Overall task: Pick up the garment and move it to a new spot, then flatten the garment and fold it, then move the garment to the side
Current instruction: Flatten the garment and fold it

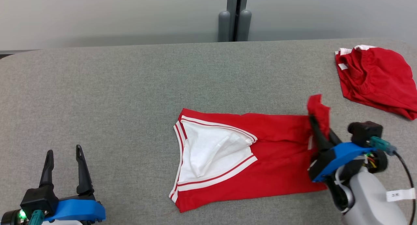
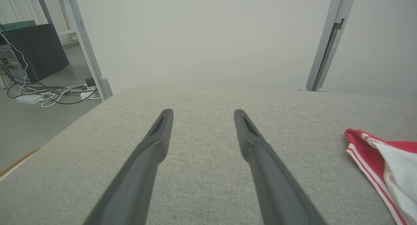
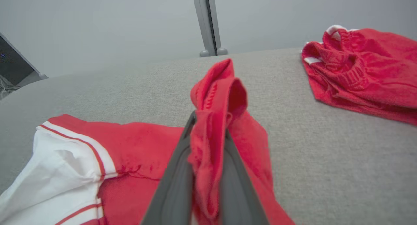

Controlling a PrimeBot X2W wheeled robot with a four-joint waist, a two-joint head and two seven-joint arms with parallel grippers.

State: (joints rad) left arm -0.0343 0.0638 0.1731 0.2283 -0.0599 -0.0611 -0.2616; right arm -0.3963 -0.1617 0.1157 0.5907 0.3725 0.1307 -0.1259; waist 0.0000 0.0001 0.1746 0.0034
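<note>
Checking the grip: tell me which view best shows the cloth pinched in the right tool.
The right wrist view: the right tool is shut on a bunched edge of the red garment, seen close. The head view shows the pinch smaller, from the side. The left wrist view catches just the garment's striped edge.

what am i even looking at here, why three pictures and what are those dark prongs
It is a two-armed robot at a grey padded table. The head picture looks down from its head; the other two come from a camera on each wrist, looking along that arm's two dark fingers. The left tool is open and holds nothing above bare table. The right tool is shut on a lifted edge of the red and white garment lying mostly flat in the middle. A second red garment lies crumpled at the far right.
</note>
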